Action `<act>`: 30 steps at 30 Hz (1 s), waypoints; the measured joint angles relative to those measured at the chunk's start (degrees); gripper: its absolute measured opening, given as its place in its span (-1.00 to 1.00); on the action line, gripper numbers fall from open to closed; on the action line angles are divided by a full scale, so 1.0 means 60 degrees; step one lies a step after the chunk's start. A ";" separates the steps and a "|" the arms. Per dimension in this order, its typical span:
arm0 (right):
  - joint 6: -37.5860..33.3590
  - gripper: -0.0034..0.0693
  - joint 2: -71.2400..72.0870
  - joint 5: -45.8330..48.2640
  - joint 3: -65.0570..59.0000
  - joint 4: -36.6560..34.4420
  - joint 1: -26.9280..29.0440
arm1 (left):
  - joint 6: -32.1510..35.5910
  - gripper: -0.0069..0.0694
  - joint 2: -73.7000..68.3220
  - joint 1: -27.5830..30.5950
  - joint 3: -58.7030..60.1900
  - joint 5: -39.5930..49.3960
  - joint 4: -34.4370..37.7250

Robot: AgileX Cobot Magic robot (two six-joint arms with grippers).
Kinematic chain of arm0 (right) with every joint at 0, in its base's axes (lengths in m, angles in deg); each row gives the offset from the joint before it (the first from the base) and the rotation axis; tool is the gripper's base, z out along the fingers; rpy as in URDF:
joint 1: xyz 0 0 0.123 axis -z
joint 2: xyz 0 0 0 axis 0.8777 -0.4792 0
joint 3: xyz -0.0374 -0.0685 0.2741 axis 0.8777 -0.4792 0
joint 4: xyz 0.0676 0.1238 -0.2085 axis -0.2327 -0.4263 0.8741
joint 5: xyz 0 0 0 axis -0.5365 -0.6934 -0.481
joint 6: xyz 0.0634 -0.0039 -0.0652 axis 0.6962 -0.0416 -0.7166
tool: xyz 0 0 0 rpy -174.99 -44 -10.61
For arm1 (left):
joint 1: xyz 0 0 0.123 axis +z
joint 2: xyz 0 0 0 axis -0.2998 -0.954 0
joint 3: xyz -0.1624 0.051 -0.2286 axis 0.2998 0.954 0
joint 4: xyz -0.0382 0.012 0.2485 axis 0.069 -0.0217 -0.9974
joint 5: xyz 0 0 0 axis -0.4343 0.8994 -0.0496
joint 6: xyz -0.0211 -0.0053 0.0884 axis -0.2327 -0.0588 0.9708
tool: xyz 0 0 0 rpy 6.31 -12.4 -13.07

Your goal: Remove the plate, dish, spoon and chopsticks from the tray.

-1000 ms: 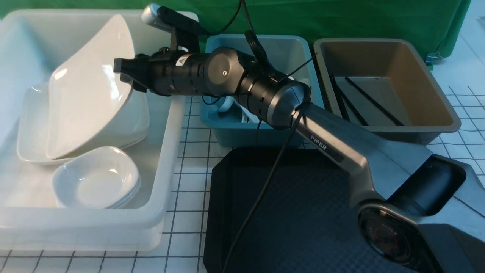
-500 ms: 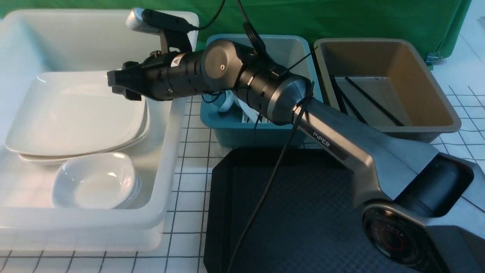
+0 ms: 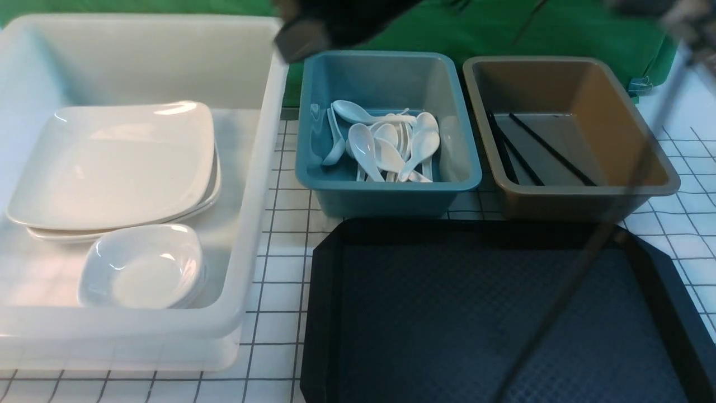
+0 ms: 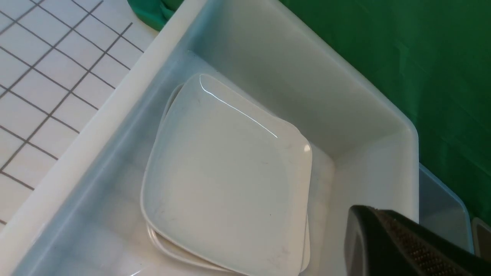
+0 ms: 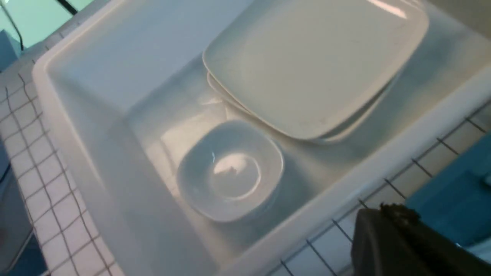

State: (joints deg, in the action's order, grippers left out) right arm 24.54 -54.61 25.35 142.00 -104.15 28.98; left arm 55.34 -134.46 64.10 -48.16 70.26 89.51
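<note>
The black tray (image 3: 475,313) lies bare at the front. The white plate (image 3: 112,162) lies flat on top of a stack in the white bin (image 3: 246,224), also seen as the plate (image 4: 226,172) and the plate (image 5: 314,65). In front of it sits the small dish (image 3: 142,268), seen too as the dish (image 5: 230,172). Several spoons (image 3: 386,148) lie in the teal tub. The black chopsticks (image 3: 537,148) lie in the brown tub. My right gripper (image 5: 372,218) is shut and empty above the bin's edge, a dark blur (image 3: 305,33) at the top of the front view. My left gripper (image 4: 360,214) is shut and empty above the bin.
The teal tub (image 3: 391,196) and the brown tub (image 3: 587,196) stand side by side behind the tray. The white bin fills the left side. A blurred dark cable (image 3: 587,252) crosses the tray's right part. Green cloth hangs at the back.
The plate, tilted under my right gripper a second ago, now lies flat on the stack. My right arm has swung up and away from the bin, and its gripper has shut.
</note>
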 joint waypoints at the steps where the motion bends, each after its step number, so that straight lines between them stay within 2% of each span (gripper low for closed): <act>1: -0.0009 -0.82 0.0319 -0.0010 0.0000 0.0178 0.0111 | 0.0000 -0.77 0.0000 0.0000 0.0000 0.0000 0.0000; 9: 0.0299 -0.82 0.2348 -0.0001 -0.0183 0.2212 0.0418 | 0.0000 -0.77 0.0000 -0.0191 0.0000 0.0155 -0.0010; 15: 0.0392 -0.82 0.4840 -0.0001 -0.1912 0.2924 0.0418 | 0.0000 -0.77 0.0000 -0.1331 0.0000 0.0177 -0.0650; 22: 0.1383 -0.82 0.8969 -0.0009 -0.7018 0.4268 0.0418 | 0.0021 -0.77 0.0000 -0.2915 0.0000 0.0135 -0.1201; 24: 0.1622 -0.82 0.9677 -0.0020 -0.7935 0.4543 0.0418 | 0.0021 -0.77 0.0000 -0.3067 0.0000 0.0127 -0.1215; 26: 0.2086 -0.81 1.1269 -0.0207 -0.9896 0.5086 0.0418 | 0.0029 -0.77 0.0000 -0.3276 0.0000 0.0071 -0.1250; 29: 0.2377 -0.81 1.2560 -0.0841 -1.1541 0.5335 0.0418 | 0.0029 -0.77 0.0000 -0.3332 0.0000 0.0071 -0.1294; 30: 0.2523 -0.81 1.3855 -0.1640 -1.2868 0.5395 0.0418 | 0.0029 -0.77 0.0000 -0.3332 0.0000 0.0071 -0.1333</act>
State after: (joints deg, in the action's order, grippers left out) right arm 39.68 28.52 15.51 64.79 -71.78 31.48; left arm 55.51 -134.46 44.11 -48.16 70.69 81.51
